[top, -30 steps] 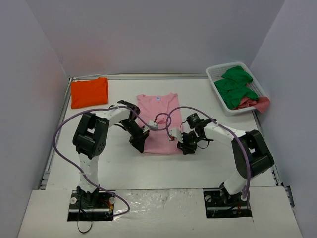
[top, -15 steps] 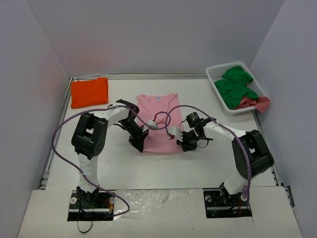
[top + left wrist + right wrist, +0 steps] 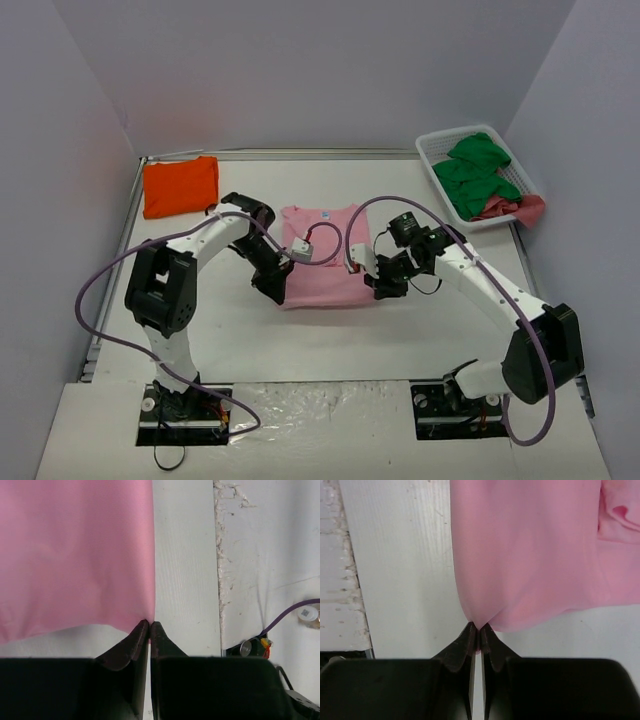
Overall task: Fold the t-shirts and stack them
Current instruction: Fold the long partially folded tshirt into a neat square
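The light pink t-shirt [image 3: 325, 262] lies mid-table, collar at the far end. My left gripper [image 3: 272, 287] is shut on its near left corner; in the left wrist view the fingertips pinch the pink t-shirt's [image 3: 75, 555] corner at the left gripper [image 3: 149, 624]. My right gripper [image 3: 381, 287] is shut on the near right corner; the right wrist view shows the pink cloth [image 3: 530, 550] bunched into the right gripper [image 3: 480, 628]. The orange t-shirt [image 3: 181, 186] lies folded at the far left.
A white slatted basket [image 3: 431, 168] stands at the far right, holding green cloth [image 3: 475, 170] and a reddish piece [image 3: 512, 208] hanging over its near rim. Purple cables loop off both arms. A raised table edge runs along the left side.
The right gripper closed on the shirt's near right corner. Both arms then moved, drawing the near hem up and slightly away; the shirt looks shorter and its far end shifted a little right and nearer.
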{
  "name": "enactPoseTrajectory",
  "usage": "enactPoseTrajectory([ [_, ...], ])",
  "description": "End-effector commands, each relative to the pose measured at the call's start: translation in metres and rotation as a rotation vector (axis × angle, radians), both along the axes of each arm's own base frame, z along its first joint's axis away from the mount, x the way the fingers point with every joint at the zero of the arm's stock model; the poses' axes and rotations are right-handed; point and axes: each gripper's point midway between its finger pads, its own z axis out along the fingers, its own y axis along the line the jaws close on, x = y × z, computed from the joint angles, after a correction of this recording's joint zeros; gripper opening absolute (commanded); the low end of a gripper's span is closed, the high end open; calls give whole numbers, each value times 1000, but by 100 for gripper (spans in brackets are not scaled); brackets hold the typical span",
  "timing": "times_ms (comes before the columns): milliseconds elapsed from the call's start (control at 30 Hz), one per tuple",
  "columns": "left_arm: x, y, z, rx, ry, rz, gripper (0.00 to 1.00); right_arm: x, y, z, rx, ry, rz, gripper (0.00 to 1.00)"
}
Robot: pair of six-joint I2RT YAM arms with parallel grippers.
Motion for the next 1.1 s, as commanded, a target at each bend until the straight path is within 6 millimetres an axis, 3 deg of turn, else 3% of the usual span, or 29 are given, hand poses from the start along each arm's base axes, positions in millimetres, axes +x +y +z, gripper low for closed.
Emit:
enactPoseTrajectory([
  [0,-46,15,52,-39,109,-78,2,-31,-4,23,20,63,43,0],
  [233,-71,26,78,-50,64,-101,2,-51,-12,45,58,98,59,0],
  [467,-76,26,95,-46,-7,-92,2,-49,-14,59,81,61,68,0],
  [1067,-13,11,101,3,-212,5,2,-2,-15,71,53,-10,36,0],
])
